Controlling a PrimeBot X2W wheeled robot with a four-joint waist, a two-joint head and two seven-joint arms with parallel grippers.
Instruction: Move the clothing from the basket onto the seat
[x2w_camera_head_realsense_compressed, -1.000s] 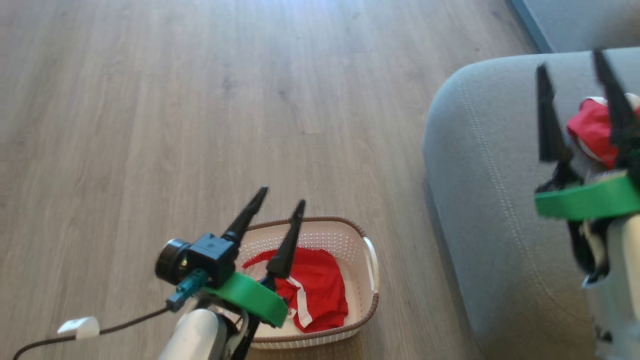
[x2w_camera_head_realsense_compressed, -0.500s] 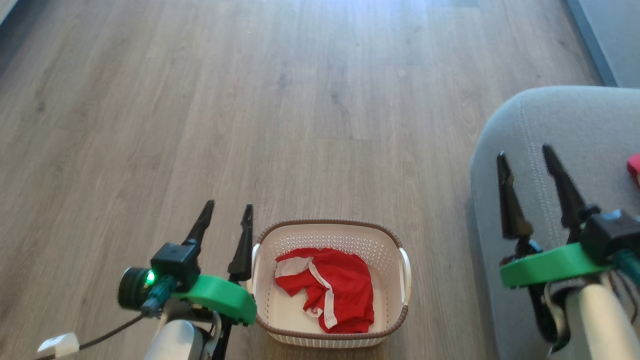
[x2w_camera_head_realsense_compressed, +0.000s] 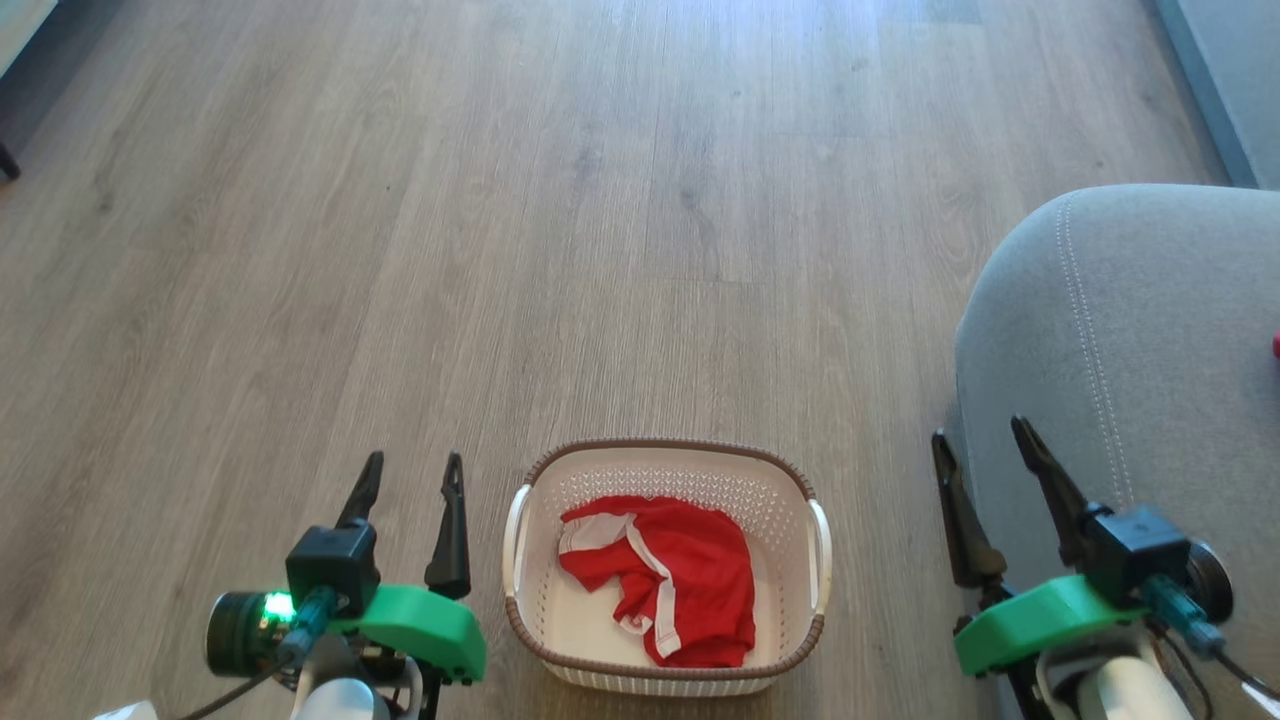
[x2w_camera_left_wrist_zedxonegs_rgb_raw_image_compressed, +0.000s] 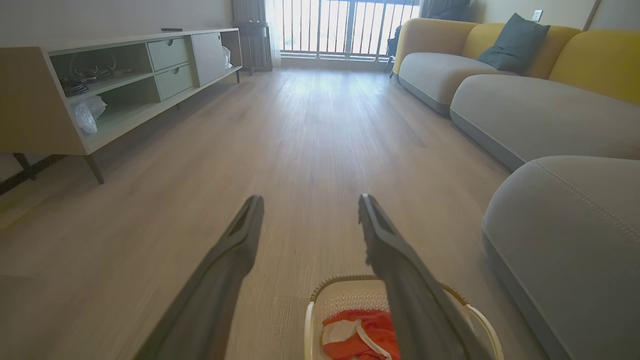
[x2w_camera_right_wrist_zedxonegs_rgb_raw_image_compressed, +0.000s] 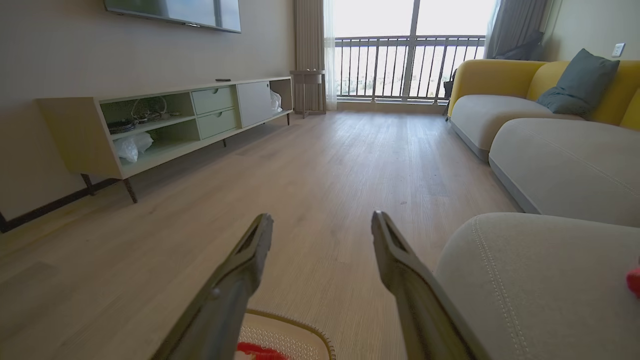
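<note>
Your left gripper (x2w_camera_head_realsense_compressed: 415, 457) and right gripper (x2w_camera_head_realsense_compressed: 978, 430) hover open, empty, flanking the basket (x2w_camera_head_realsense_compressed: 660, 443) holding the red garment (x2w_camera_head_realsense_compressed: 680, 575). Pinch shallowly and it may slip before the seat (x2w_camera_head_realsense_compressed: 1150, 330).

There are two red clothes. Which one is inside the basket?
The red one with white stripes, crumpled in the basket on the floor. The other red piece is just a sliver at the picture's edge, lying on the grey seat.

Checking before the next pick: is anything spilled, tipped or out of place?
Nothing stands out. The cream perforated plastic basket stands upright on the wooden floor with a crumpled red-and-white garment inside; a red scrap shows on the grey fabric sofa.
</note>
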